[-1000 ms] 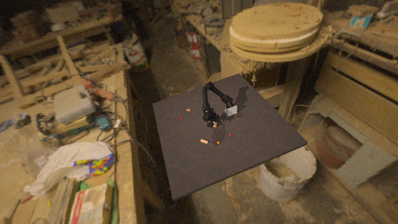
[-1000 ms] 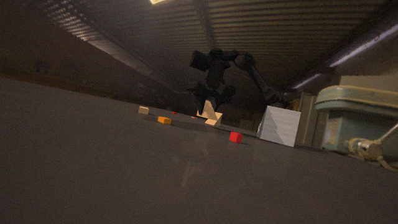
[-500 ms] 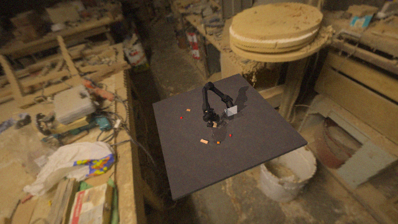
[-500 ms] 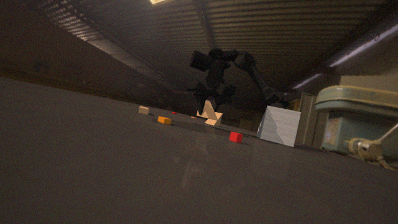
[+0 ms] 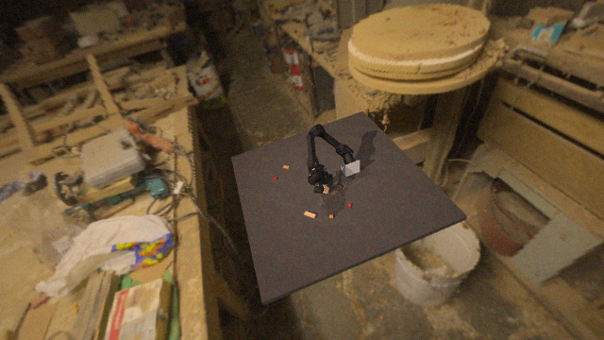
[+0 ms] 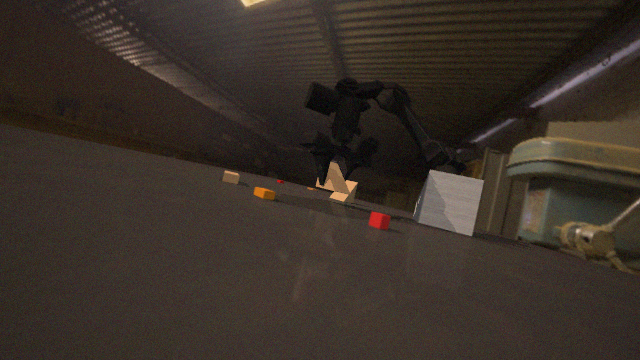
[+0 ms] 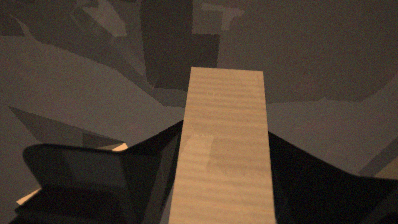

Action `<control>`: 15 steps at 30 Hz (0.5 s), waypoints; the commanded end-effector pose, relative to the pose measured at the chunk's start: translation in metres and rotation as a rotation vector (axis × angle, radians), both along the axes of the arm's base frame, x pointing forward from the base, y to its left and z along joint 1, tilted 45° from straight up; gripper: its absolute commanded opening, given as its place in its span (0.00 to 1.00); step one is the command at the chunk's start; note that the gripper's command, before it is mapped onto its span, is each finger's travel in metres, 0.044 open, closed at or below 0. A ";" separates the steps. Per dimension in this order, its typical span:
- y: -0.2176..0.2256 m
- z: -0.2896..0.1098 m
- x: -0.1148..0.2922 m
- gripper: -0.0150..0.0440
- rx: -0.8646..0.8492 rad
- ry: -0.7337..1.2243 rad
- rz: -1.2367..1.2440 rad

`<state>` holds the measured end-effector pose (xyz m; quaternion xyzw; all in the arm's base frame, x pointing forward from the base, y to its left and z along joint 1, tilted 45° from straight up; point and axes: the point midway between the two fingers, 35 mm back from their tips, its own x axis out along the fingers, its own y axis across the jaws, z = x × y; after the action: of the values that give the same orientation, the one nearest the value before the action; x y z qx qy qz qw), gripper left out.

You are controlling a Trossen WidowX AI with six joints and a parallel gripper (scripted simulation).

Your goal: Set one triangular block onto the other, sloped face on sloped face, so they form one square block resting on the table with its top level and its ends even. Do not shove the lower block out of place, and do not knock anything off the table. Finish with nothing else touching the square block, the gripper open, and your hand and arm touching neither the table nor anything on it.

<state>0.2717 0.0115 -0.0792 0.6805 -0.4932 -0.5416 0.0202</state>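
Observation:
My gripper (image 5: 324,187) (image 6: 336,169) (image 7: 219,127) is shut on a tan triangular block (image 5: 326,190) (image 6: 333,176) (image 7: 225,100) near the middle of the dark table (image 5: 387,227) (image 6: 150,260). The block is held low and tilted, and its long flat face takes up the lower middle of the wrist view. In the exterior view a second tan triangular block (image 6: 347,193) lies on the table right under it, and the two appear to meet. A tan sliver (image 7: 120,147) shows below my left finger in the wrist view. I cannot tell whether the sloped faces are flush.
A grey-white cube (image 5: 350,167) (image 6: 447,201) stands beside the arm's base. A tan block (image 5: 310,214) (image 6: 230,176), an orange one (image 5: 331,216) (image 6: 264,193), two red ones (image 5: 349,205) (image 6: 379,220) (image 5: 275,178) and another small tan one (image 5: 286,166) lie scattered.

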 end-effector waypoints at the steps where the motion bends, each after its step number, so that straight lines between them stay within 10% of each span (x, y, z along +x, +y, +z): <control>1: -0.004 -0.003 0.000 0.25 -0.002 0.003 0.003; 15: -0.018 -0.018 -0.003 0.25 -0.004 0.003 0.000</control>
<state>0.2696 -0.0041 -0.0953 0.6791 -0.4954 -0.5414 0.0182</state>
